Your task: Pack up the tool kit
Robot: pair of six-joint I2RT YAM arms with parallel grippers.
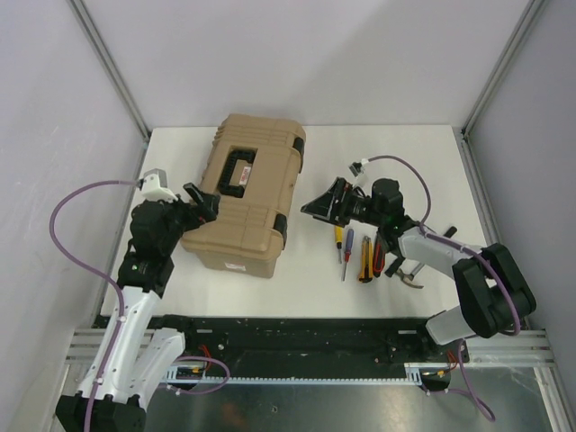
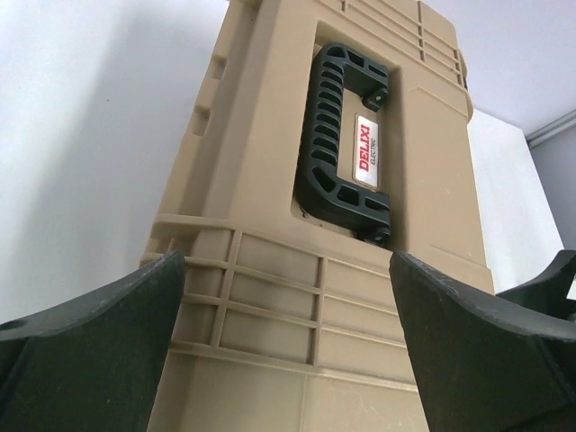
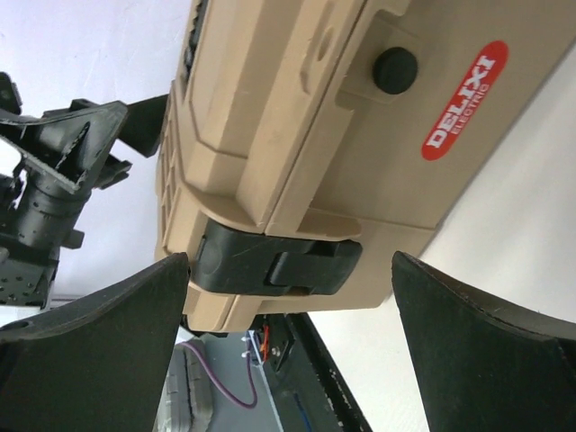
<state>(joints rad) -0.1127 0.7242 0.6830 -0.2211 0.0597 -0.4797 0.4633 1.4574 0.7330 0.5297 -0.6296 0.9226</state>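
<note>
- White worktop: carries everything, walled in by pale panels.
- Tan plastic toolbox: stands left of centre on the worktop, slightly skewed, lid down. None of the loose tools is inside it.
- Left end effector: at the toolbox's near-left corner, released, fingers spread wide. Its wrist view looks along the lid between them. Cannot tell whether it touches the box.
- Right end effector: released, fingers wide apart, aimed at the toolbox's right side. In the top view it sits just short of the box, above the tool row.
- Black carry handle: lies flat in its recess on the lid, with a red-lettered DELIXI plate.
- Black latch: on the box wall facing the right end effector, folded flat against it. A red oval label is higher on the same wall.
- Loose tools: two screwdrivers and a yellow-and-black utility knife lie side by side, right of the toolbox, partly under the right arm.
</note>
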